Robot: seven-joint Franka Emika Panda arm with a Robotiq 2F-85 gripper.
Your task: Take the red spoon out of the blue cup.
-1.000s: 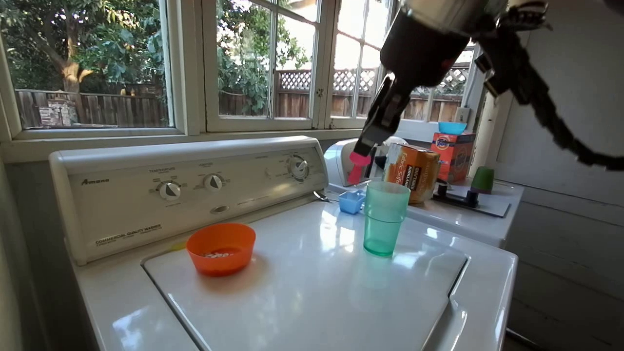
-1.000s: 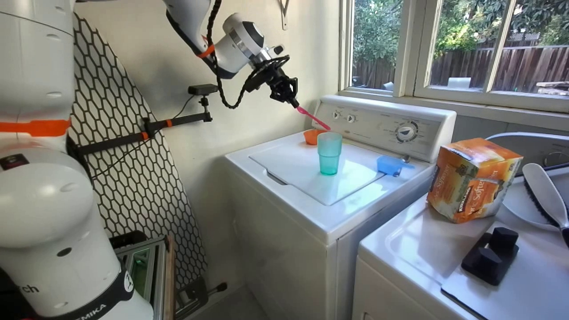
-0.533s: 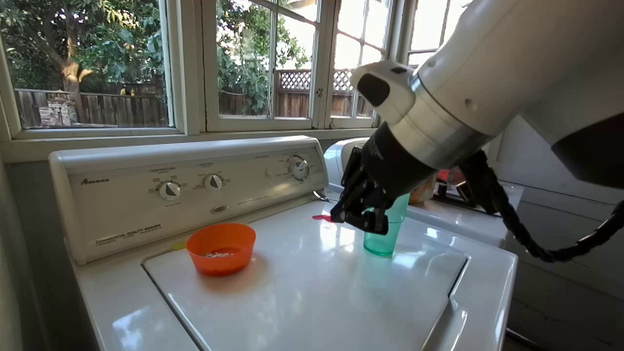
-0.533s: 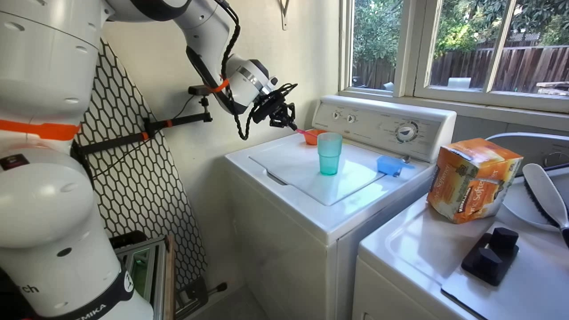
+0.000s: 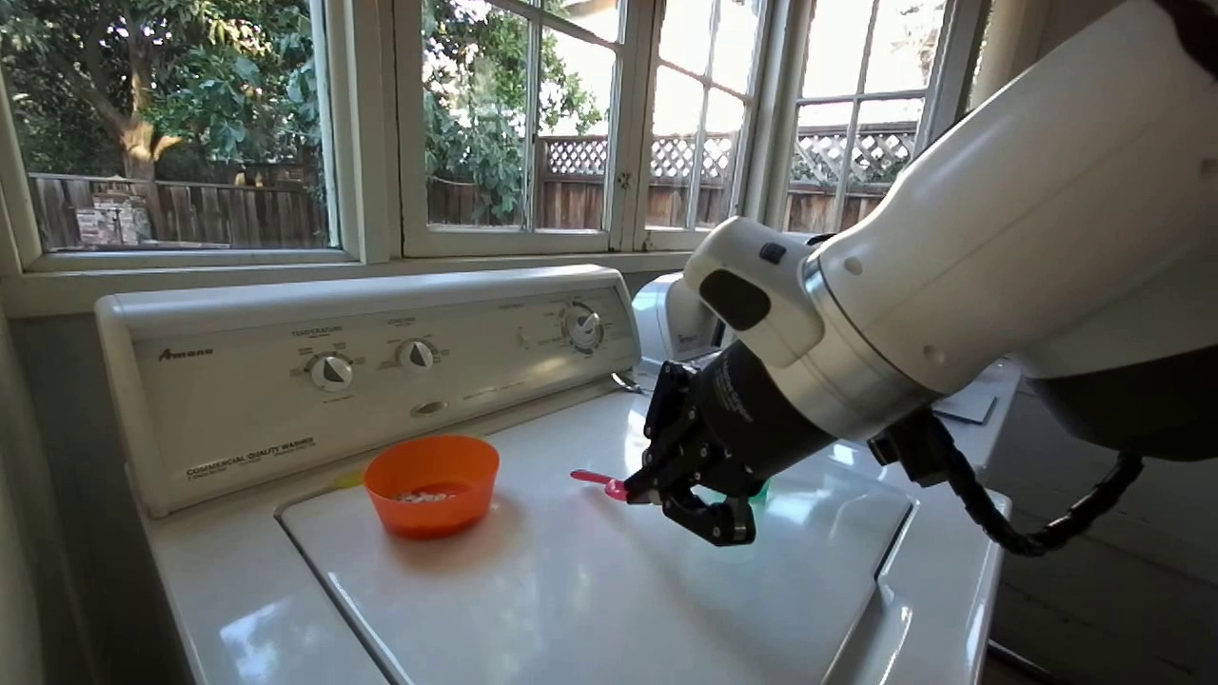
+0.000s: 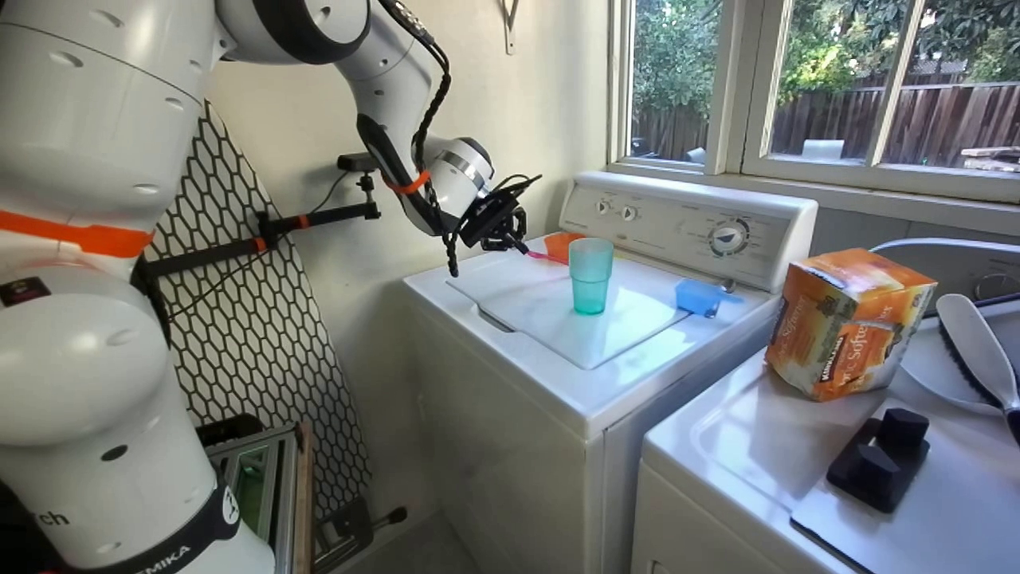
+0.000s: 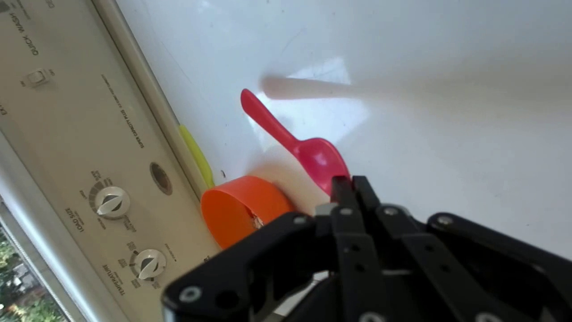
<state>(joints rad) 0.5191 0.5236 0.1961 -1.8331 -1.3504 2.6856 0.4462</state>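
My gripper (image 7: 349,180) is shut on the rim of the red spoon's bowl end. The pinkish-red spoon (image 7: 313,154) sticks out ahead of the fingertips with its handle free. It seems to be above the white washer lid, since its shadow lies apart from it in the wrist view. The spoon (image 5: 592,478) and gripper (image 5: 636,493) also show in an exterior view, right of the orange bowl. The blue cup (image 6: 590,275), a teal translucent tumbler, stands upright on the lid with no spoon in it. Elsewhere it is mostly hidden behind the gripper.
The orange bowl (image 5: 431,487) with small white bits inside sits near the control panel (image 5: 381,381). A yellow item (image 7: 196,154) lies by the panel. A short blue container (image 6: 698,296) is on the washer's far side. A fabric softener box (image 6: 851,323) stands on the neighbouring machine.
My gripper has come down toward the lid and toward the orange bowl, carrying the spoon away from the cup. The spoon looks flatter than before. The cup and bowl have not moved.
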